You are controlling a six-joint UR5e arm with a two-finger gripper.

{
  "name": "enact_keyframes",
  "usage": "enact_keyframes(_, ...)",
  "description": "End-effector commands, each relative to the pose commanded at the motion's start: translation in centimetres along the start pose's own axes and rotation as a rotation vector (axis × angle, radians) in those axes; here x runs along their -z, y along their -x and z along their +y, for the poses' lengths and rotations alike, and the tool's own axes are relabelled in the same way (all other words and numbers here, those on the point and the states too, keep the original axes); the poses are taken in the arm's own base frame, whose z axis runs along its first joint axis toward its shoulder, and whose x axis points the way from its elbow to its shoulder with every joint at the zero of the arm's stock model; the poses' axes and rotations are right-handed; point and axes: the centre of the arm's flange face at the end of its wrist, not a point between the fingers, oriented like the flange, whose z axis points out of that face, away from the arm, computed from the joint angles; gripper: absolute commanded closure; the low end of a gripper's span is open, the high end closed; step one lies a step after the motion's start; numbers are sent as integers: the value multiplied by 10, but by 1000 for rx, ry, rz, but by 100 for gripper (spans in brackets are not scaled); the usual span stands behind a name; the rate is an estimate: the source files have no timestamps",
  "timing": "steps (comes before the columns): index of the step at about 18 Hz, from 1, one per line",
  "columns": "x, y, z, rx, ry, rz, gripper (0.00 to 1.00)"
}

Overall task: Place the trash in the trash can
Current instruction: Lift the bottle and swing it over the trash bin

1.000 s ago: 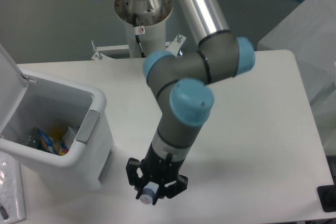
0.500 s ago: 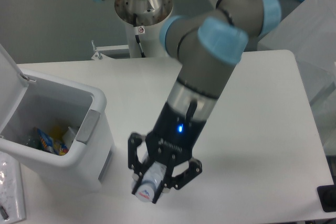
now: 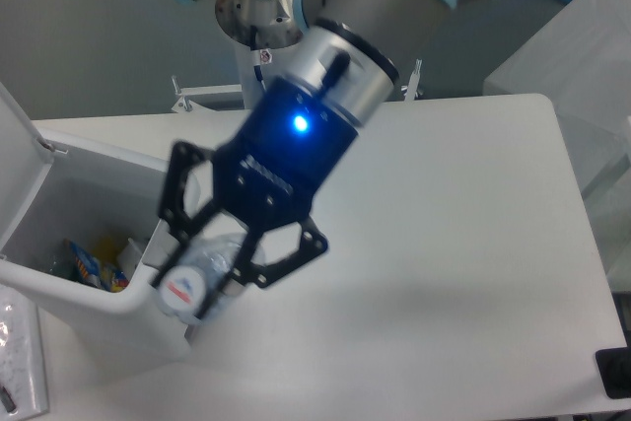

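My gripper is raised high toward the camera and shut on the trash, a flattened clear plastic bottle with a pale round label end facing the camera. It hangs over the right rim of the trash can, a white boxy bin with its hinged lid swung open at the left. Colourful wrappers lie inside the bin. The gripper's body hides the bin's grey side handle and most of its right wall.
The white table stretches to the right of the arm. A clear plastic piece lies at the lower left beside the bin. A dark object sits at the table's lower right corner. The arm's base stands at the back.
The gripper has lifted off the table with the bottle, rising and swinging left from the front middle to the bin's right rim.
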Motion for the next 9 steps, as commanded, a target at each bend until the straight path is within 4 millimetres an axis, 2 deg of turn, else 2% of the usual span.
enact_keyframes(4, -30, -36, 9, -6, 28, 62, 87)
enact_keyframes(7, -46, -63, 15, -9, 45, 101, 85)
enact_keyframes(9, -49, -77, 21, -4, 57, 116, 85)
